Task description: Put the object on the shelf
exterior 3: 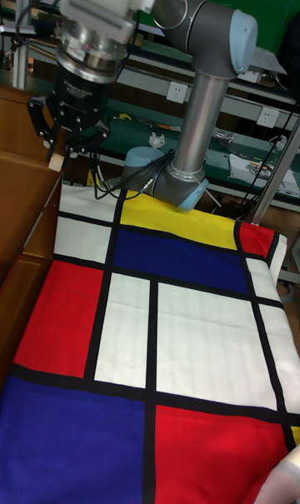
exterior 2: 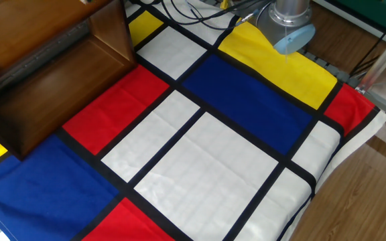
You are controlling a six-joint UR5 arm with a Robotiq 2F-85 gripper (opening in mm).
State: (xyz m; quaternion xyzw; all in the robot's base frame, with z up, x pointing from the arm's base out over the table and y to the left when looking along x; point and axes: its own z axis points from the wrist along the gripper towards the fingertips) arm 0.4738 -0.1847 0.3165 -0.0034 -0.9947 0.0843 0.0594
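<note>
In the tall fixed view my gripper (exterior 3: 57,154) hangs from the arm above the left edge of the scene, over the shelf (exterior 3: 18,196). It is shut on the object (exterior 3: 55,164), a tiny pale tan cube held between the dark fingertips. The shelf (exterior 2: 52,73) is dark brown polished wood and fills the upper left of the fixed view, with an upright side panel (exterior 2: 114,33) on its right. The gripper and the cube lie beyond the top edge of the fixed view.
A cloth of red, blue, yellow and white panels with black bands (exterior 2: 206,154) covers the table. The arm's base (exterior 2: 290,20) and black cables (exterior 2: 193,13) stand at the back. The table's right edge drops to a wooden floor (exterior 2: 367,194).
</note>
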